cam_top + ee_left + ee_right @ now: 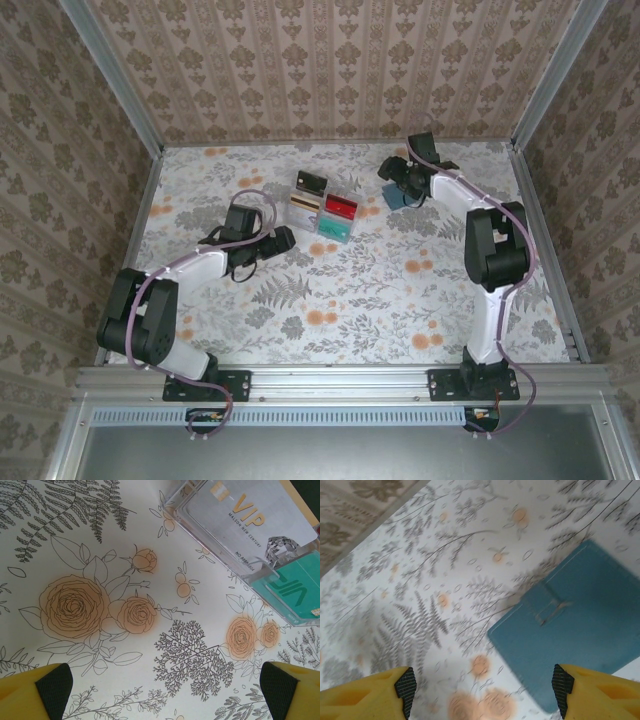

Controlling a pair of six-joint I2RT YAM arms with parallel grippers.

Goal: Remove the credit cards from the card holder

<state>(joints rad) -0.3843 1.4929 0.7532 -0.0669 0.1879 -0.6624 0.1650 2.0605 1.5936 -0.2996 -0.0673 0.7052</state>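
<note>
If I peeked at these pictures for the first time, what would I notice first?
Probably the clear tray in the middle of the flowery table, with a bright red card and a teal card inside. Next, the blue card holder lying flat at the far right, with the right gripper hanging open over it.

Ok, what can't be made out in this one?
The card holder is motion-blurred in the right wrist view and its right side is cut by the frame edge. Only its outside shows, so any cards inside are hidden.
In the top view the card holder is small and partly under the right gripper.
In the left wrist view the clear tray is cut by the top and right edges, so the VIP card and teal card only partly show.
In the top view the print on the tray cards is too small to read.
</note>
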